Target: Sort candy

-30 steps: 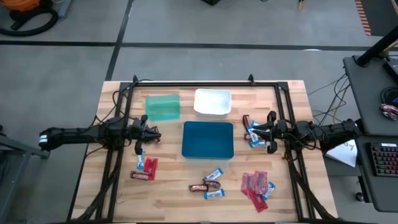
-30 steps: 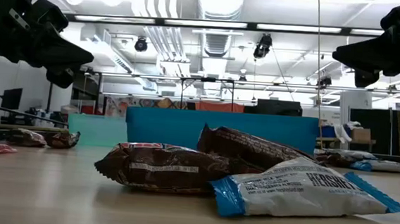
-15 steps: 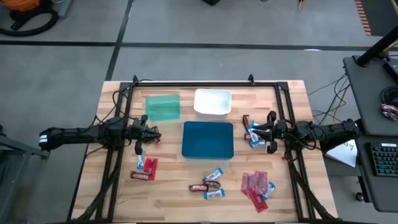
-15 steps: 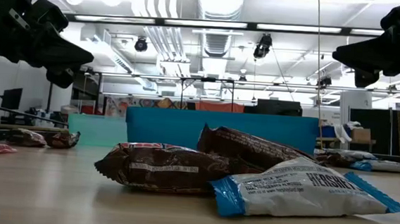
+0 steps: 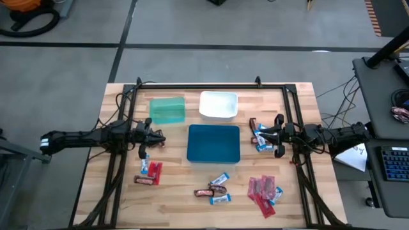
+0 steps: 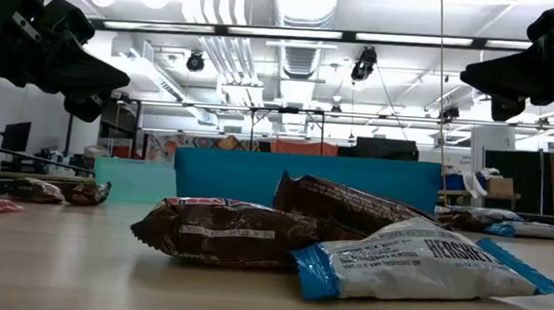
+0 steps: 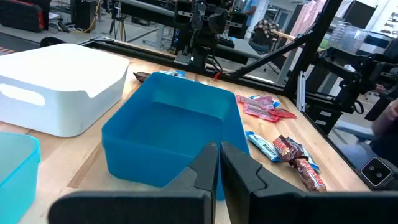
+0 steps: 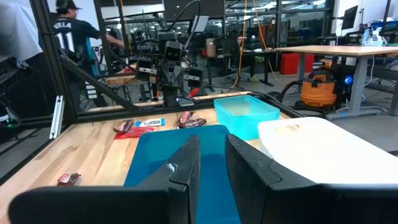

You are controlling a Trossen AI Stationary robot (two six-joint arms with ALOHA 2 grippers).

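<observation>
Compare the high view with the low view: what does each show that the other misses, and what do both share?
Only the high view shows the white tray; left gripper and right gripper flank the blue tray.

Only the low view shows wrapper detail on a blue-and-white bar against two dark brown bars, plus the ceiling lights.

Both show the blue tray, green tray and candy on the wooden table.
</observation>
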